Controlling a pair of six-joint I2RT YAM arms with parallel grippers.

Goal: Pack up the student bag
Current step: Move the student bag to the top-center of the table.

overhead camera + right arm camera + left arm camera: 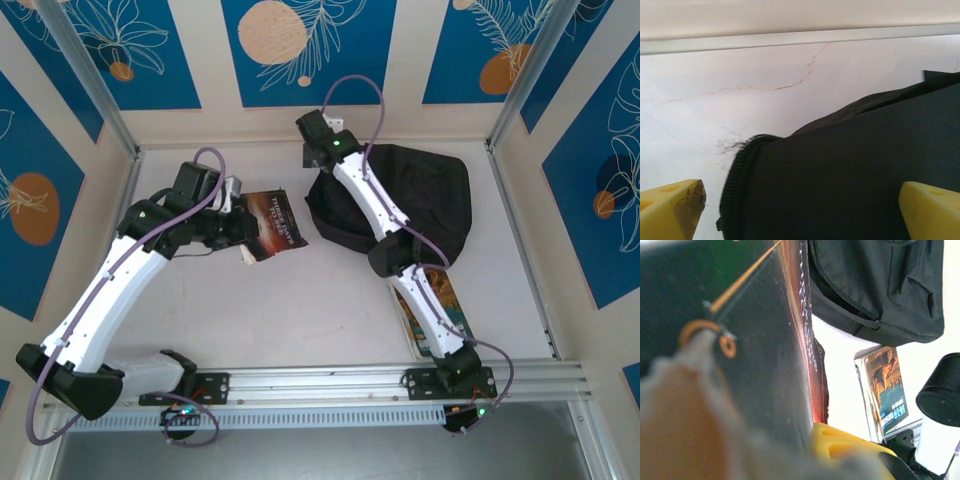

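The student bag [415,200], a soft black backpack, lies on the table at the back right. Its fabric and zipper edge [840,170] lie between the two yellow fingertips [675,207] of my right gripper [802,212], which is open wide at the bag's back-left corner [322,160]. My left gripper [238,228] is shut on a dark book with a red-edged cover [275,225], held just left of the bag. In the left wrist view that book [770,340] stands against one yellow finger [840,440], with the bag [880,285] beyond it.
A second book with an orange and teal cover [435,310] lies flat on the table under my right arm, near the front rail [330,380]; it also appears in the left wrist view [886,385]. Aluminium posts and walls enclose the white table [320,310].
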